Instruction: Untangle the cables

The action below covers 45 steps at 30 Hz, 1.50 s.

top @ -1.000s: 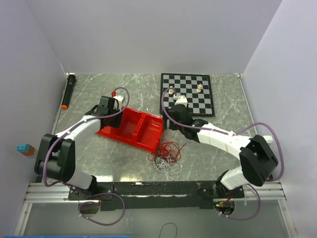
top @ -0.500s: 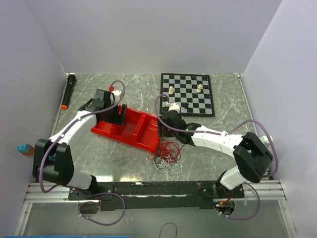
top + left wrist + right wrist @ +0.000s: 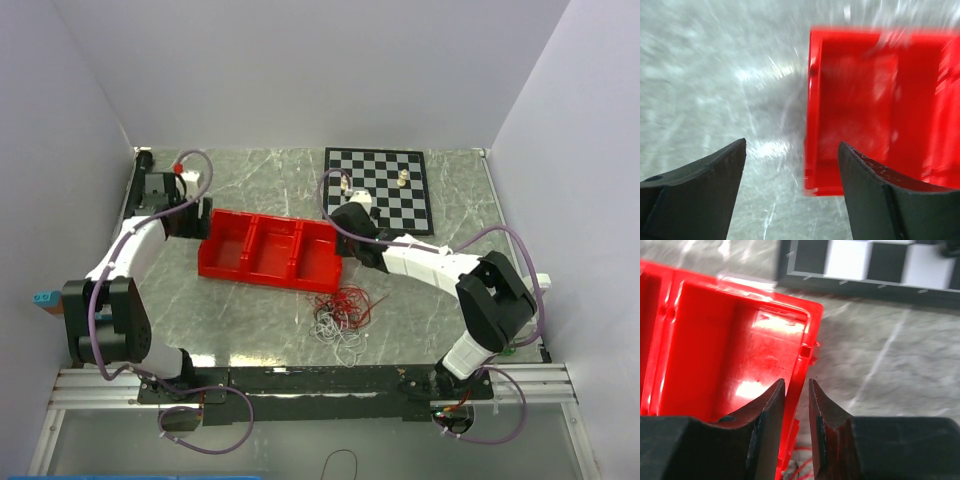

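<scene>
Left wrist view blurs: left claw (image 3: 791, 148) gapes beside glossy red tray (image 3: 860, 100). Right claw (image 3: 796, 390) pinches its thin wall.

I can read no writing, label, brand, number or sign in any of my views: none shows on the red tray (image 3: 266, 250) or the chessboard (image 3: 385, 205), and my left wrist view is blurred

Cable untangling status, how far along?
Done: nothing; the thin red and white cables lie tangled on the grey marbled table. In hand: right gripper pinches a wall of the red plastic tray, left gripper open at its other end. Left: all the untangling.
</scene>
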{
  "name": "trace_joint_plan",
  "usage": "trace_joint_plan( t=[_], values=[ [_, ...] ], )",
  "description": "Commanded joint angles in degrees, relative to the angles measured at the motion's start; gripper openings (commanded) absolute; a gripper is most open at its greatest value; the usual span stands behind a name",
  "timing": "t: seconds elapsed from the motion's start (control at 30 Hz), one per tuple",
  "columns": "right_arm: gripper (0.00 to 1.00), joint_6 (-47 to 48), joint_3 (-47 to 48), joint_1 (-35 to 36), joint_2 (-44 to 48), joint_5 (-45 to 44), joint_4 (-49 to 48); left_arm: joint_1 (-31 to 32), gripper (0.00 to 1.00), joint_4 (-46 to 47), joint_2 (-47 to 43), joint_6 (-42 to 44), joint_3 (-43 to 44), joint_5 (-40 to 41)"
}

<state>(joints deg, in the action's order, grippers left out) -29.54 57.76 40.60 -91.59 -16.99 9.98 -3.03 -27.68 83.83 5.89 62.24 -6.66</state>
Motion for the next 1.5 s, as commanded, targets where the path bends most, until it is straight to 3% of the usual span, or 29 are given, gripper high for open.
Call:
trace_joint_plan(
  t=[0.0, 0.07, 0.13, 0.2, 0.33, 0.53, 0.73, 0.83, 0.93, 1.1, 1.47],
  values=[
    [0.32, 0.10, 2.36, -2.80, -0.17, -4.54, 4.61, 0.39, 0.77, -0.09, 1.24, 5.79, -3.26, -4.23],
    [0.37, -0.43, 1.84, -3.24, 0.36, -5.50, 5.66, 0.39, 0.75, -1.05, 1.77, 7.46, -4.05, -7.22],
    [0.58, -1.39, 1.40, -3.33, 0.89, -6.55, 7.24, 0.48, 0.74, -1.76, 1.77, 8.78, -4.49, -9.77],
    [0.72, -2.62, -0.18, -3.16, 2.72, -7.09, 8.13, 0.48, 0.73, -2.37, 1.60, 10.01, -5.02, -11.97],
    [0.81, -4.56, -7.55, -1.15, 10.36, -6.30, 6.29, 1.53, 0.73, -3.34, 1.07, 12.12, -6.33, -14.52],
    [0.78, -8.86, -17.67, 2.11, 20.48, 0.29, 4.52, 5.57, 0.74, -3.26, -0.16, 12.74, -8.71, -15.23],
    [0.80, -11.33, -19.88, 2.91, 28.73, -0.76, 9.53, 7.68, 0.71, -3.96, -0.25, 11.87, -9.24, -14.53],
    [0.80, -10.37, -22.41, 2.99, 34.18, 3.35, 7.26, 7.77, 0.70, -4.04, -0.69, 11.51, -9.24, -14.44],
    [0.73, -10.62, -23.57, 2.99, 33.86, 6.62, 6.28, 7.77, 0.69, -4.49, -0.86, 11.42, -8.89, -15.05],
    [0.52, -11.85, -22.60, 3.69, 28.84, 11.36, 7.07, 8.56, 0.69, -5.98, -2.35, 11.69, -8.97, -15.93],
    [0.52, -15.37, -26.46, 12.57, 35.60, 10.93, 12.34, 11.81, 0.68, -6.69, -4.55, 13.18, -11.17, -15.05]
  ],
)
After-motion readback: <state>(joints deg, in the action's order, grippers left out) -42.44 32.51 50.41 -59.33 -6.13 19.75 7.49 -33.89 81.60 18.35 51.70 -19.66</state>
